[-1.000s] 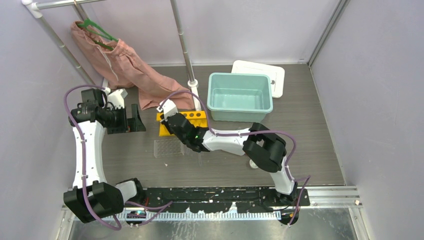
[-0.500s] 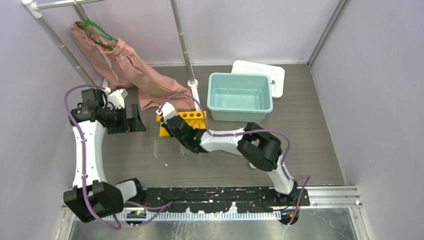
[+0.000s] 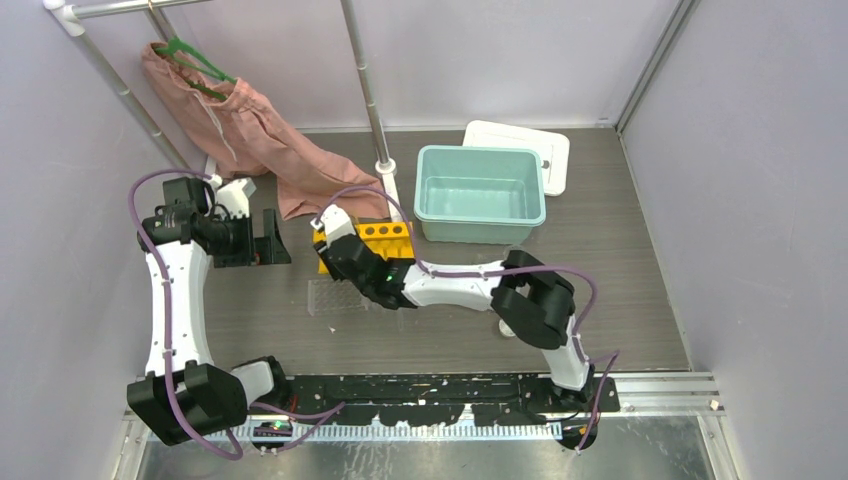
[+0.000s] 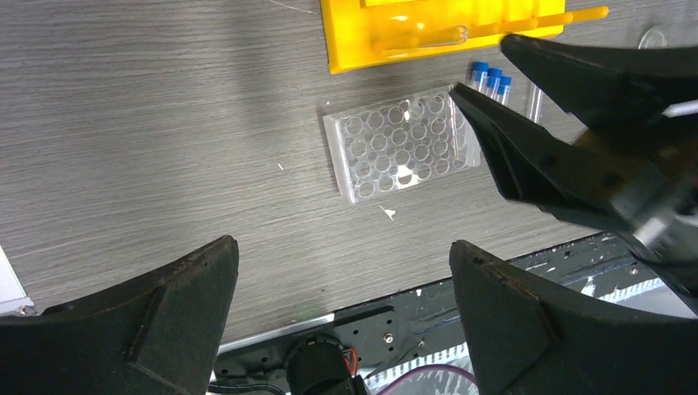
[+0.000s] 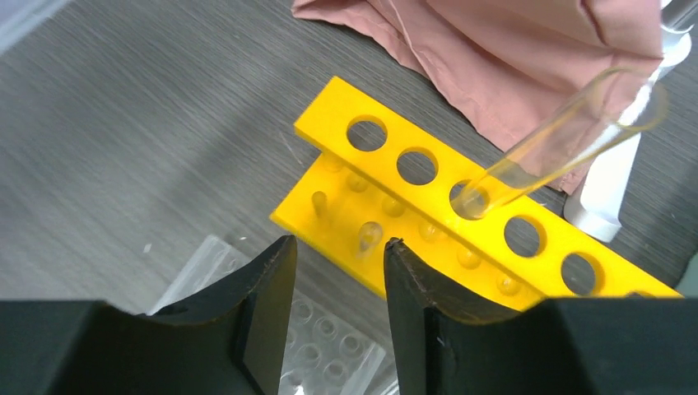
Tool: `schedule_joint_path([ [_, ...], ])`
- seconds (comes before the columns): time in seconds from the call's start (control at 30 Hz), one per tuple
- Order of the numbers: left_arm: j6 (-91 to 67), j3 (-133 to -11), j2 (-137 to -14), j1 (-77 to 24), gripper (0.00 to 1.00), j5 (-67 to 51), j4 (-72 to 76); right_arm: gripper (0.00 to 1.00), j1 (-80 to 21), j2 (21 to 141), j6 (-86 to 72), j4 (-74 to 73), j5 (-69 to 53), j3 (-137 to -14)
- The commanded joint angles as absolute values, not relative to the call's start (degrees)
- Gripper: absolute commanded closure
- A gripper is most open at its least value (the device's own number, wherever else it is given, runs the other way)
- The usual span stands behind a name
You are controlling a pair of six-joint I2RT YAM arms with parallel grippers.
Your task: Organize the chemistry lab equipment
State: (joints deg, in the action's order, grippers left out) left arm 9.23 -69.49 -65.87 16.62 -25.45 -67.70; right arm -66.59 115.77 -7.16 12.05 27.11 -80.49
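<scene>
Right gripper (image 5: 337, 247) parted, empty, hovering just short of rack (image 5: 391, 148). Tube (image 5: 568, 132) leaning in middle hole, axis tilting away toward cloth (image 5: 510, 49). Left gripper (image 4: 343, 247) gaping, farther off.

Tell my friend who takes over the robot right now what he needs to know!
Left gripper: open, empty, off to the left of the rack.
Right gripper: open, empty, close to the rack.
Things: a glass tube leans in one of the rack's holes. The tray lies on the near side of the rack. Three blue-capped tubes sit beside the tray.
Done: that one glass tube is racked.
Left: the blue-capped tubes are not yet in the rack.
</scene>
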Motion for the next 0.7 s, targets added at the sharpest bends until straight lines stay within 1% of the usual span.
schedule_joint_path([
  [0.0, 10.03, -71.63, -63.97, 17.0, 0.0, -25.48, -68.35, 0.5, -68.98, 105.49, -15.04, 2.81, 32.41, -84.99],
  [0.07, 10.09, -71.78, -63.69, 16.98, 0.0, -25.57, -68.53, 0.49, -69.15, 103.35, -20.66, -6.35, 33.15, -85.68],
  [0.13, 10.17, -71.89, -63.5, 16.99, 0.0, -25.74, -68.68, 0.45, -69.02, 101.51, -26.37, -14.09, 33.86, -85.93],
  [0.17, 10.27, -71.96, -63.32, 17.01, 0.0, -25.82, -68.72, 0.36, -69.02, 100.64, -28.77, -17.22, 34.87, -85.5],
  [0.23, 10.4, -72.05, -62.99, 17.0, 0.0, -25.8, -68.9, 0.03, -69.04, 98.81, -34.22, -22.62, 39.68, -83.91],
  [0.27, 10.45, -72.19, -62.89, 17.03, 0.0, -25.88, -68.97, 0.01, -69.0, 97.88, -37.29, -25.6, 42.1, -83.44],
  [0.33, 10.62, -72.47, -62.77, 17.0, 0.0, -25.92, -69.24, 0.0, -68.95, 96.28, -40.94, -30.16, 45.61, -82.46],
  [0.37, 10.69, -72.69, -62.68, 17.01, 0.0, -25.93, -69.38, 0.0, -68.66, 95.65, -41.56, -31.07, 45.42, -81.49],
  [0.47, 10.78, -73.16, -62.43, 17.02, 0.0, -25.87, -69.67, 0.0, -67.76, 94.01, -43.02, -30.68, 40.99, -78.12],
  [0.5, 10.85, -73.27, -62.33, 17.0, 0.0, -25.78, -69.76, 0.03, -67.45, 93.83, -44.68, -31.31, 39.82, -77.58],
  [0.6, 11.16, -73.44, -61.93, 17.01, 0.0, -25.53, -70.04, 0.23, -66.15, 94.24, -50.2, -33.03, 35.84, -76.03],
  [0.67, 11.39, -73.24, -61.56, 17.0, 0.0, -25.46, -70.14, 0.31, -65.37, 95.1, -52.73, -33.12, 34.1, -75.06],
])
